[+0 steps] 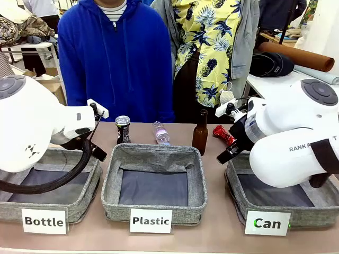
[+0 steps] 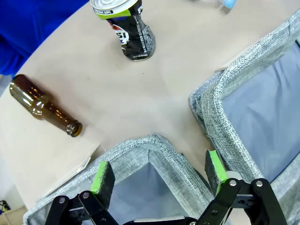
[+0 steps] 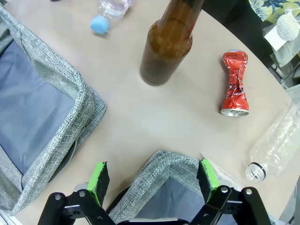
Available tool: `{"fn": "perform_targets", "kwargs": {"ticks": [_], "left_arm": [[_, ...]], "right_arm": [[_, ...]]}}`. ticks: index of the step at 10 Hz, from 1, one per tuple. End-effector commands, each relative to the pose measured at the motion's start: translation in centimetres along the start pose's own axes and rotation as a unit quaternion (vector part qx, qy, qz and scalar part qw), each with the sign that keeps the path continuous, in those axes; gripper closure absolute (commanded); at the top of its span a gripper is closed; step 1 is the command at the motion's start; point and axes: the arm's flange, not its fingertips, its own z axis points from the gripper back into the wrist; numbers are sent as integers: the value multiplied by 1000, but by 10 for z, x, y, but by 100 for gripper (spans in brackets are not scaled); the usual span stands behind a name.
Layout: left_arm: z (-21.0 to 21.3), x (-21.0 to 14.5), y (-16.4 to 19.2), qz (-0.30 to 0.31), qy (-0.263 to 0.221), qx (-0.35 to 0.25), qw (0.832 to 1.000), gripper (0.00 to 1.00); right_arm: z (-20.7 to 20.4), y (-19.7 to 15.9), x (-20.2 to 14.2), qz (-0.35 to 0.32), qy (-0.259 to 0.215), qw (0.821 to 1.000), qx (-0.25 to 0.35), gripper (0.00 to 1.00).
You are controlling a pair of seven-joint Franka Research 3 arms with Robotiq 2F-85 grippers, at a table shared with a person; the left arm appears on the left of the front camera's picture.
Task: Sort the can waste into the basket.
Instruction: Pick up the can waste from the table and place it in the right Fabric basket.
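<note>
Neither can is sorted yet: the dark can point(image 1: 123, 128) stands upright on the bench point(image 1: 222, 238) at the far side, behind the gap between the Bottle basket point(image 1: 79, 203) and the Plastic basket point(image 1: 153, 153), and the red can point(image 1: 224, 135), crushed at its middle, lies on its side on the bench just behind the Can basket point(image 1: 312, 210). What shows of that basket's dark lining is bare, though the right arm hides part of it. The right pincer point(image 3: 151, 168) hangs over the basket's far corner with its jaws apart and nothing between them; the red can is near and ahead of it, off to one side, with an upright brown bottle point(image 3: 166, 47) between it and a clear bottle point(image 3: 110, 11) with a blue cap. The left pincer point(image 2: 157, 161) hangs over a corner of the Bottle basket, jaws likewise apart and empty, with the dark can ahead of it and a lying brown bottle point(image 2: 44, 107) off to one side. As I judge it, the whole job is left: two pick-ups and two drops into the Can basket, the red can being the closer start for the right arm
</note>
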Motion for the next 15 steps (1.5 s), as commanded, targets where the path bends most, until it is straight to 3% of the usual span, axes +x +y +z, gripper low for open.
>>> {"fn": "perform_targets", "kwargs": {"ticks": [1, 5, 6, 7, 8, 9, 10, 11, 12, 13, 14, 15], "left_arm": [[0, 0, 0, 0, 0, 0, 1000, 0], [0, 0, 0, 0, 0, 0, 1000, 0], [0, 0, 0, 0, 0, 0, 1000, 0], [56, 16, -6, 82, -37, 13, 996, 0], [111, 18, -15, 149, -14, -40, 988, 0], [157, 18, -31, 141, -14, -56, 988, 0], [198, -5, -31, 122, -28, -131, 984, 0], [225, -35, -18, 103, -53, -238, 964, 0], [247, -72, 9, 125, -104, -301, 940, 0], [254, -110, 44, 166, -149, -330, 917, 0], [243, -155, 81, 217, -195, -374, 880, 0], [229, -180, 92, 251, -217, -393, 858, 0]], "right_arm": [[0, 0, 0, -1, 0, 1000, 0, 0], [0, 0, 0, 0, 0, 1000, 0, 0], [45, -6, 20, 2, -20, 998, 66, 0], [103, -12, 33, -24, -51, 993, 106, 0], [162, -19, 38, -104, -37, 987, 114, 0], [212, -31, 30, -155, -33, 972, 174, 0], [252, -48, 6, -172, -59, 953, 244, 0], [268, -72, -23, -200, -68, 933, 293, 0], [266, -105, -52, -243, -77, 910, 328, 0], [251, -144, -81, -302, -87, 876, 366, 0], [230, -181, -113, -359, -91, 838, 402, 0], [214, -208, -141, -412, -97, 803, 420, 0]]}}
